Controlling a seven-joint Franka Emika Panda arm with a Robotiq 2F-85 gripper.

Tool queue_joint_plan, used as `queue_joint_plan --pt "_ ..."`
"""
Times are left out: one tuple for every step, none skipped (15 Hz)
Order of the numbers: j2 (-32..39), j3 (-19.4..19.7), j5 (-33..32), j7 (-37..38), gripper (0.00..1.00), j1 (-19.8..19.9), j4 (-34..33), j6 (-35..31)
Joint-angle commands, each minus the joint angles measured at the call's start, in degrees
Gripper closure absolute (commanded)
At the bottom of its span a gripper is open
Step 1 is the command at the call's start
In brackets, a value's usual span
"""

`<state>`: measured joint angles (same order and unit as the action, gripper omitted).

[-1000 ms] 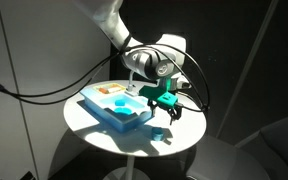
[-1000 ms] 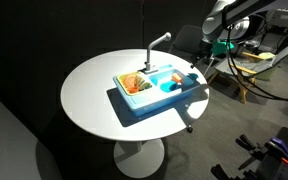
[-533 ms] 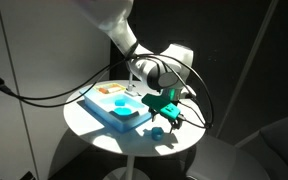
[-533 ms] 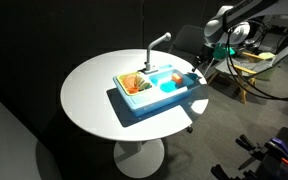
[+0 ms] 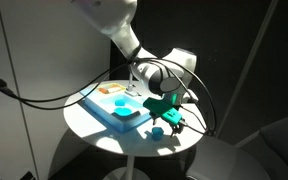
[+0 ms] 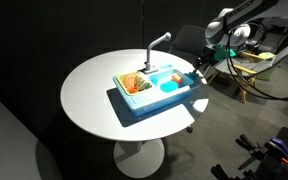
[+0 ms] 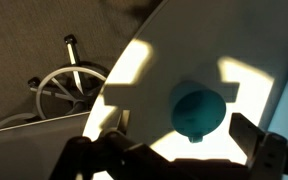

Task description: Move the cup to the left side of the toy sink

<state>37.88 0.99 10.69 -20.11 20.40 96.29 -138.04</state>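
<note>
The tiny blue cup (image 5: 157, 131) stands on the round white table beside the toy sink, near the table's edge. In the wrist view the cup (image 7: 198, 110) lies in a sunlit patch. My gripper (image 5: 168, 113) hovers just above it, open and empty. Its dark fingers (image 7: 252, 141) show on either side of the cup, apart from it. The light blue toy sink (image 5: 117, 106) with its white faucet lies in the middle of the table and also shows in an exterior view (image 6: 156, 88). There my gripper (image 6: 198, 66) is past the sink's end and the cup is hidden.
The round white table (image 6: 94, 95) stands on a single pedestal; its edge (image 7: 134, 55) is close to the cup. A cable runs across the table's far side (image 5: 54, 93). Chairs and a wheeled stand (image 7: 64, 85) stand on the floor beyond the edge.
My gripper has moved down and a little sideways toward the cup. The cup and the sink have not moved.
</note>
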Motion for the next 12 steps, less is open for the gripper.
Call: queue_joint_plan --pt "1.3 -1.0 1.5 -2.3 0.0 2.1 -2.8 0.9" --pt "1.5 -1.0 1.5 -2.4 0.0 2.4 -3.1 1.0" --pt "1.6 -1.0 1.5 -2.5 0.0 2.7 -3.3 1.0" --pt "1.7 -1.0 1.5 -2.6 0.0 2.9 -3.5 1.1" --pt "1.8 -1.0 1.5 -2.7 0.0 3.2 -3.8 1.1" --pt "2.0 -1.0 1.5 -2.7 0.0 3.4 -4.0 1.1" --pt "2.3 -1.0 1.4 -2.7 0.0 3.5 -4.2 1.1" --pt "2.6 -1.0 1.3 -2.6 0.0 3.5 -4.5 1.1" --pt "2.9 -1.0 1.2 -2.6 0.0 3.5 -4.6 1.1" --pt "3.2 -1.1 1.2 -2.6 0.0 3.4 -4.8 1.1" --pt "3.5 -1.1 1.1 -2.5 0.0 3.4 -4.9 1.2" --pt "3.8 -1.2 1.1 -2.5 0.0 3.3 -5.1 1.2"
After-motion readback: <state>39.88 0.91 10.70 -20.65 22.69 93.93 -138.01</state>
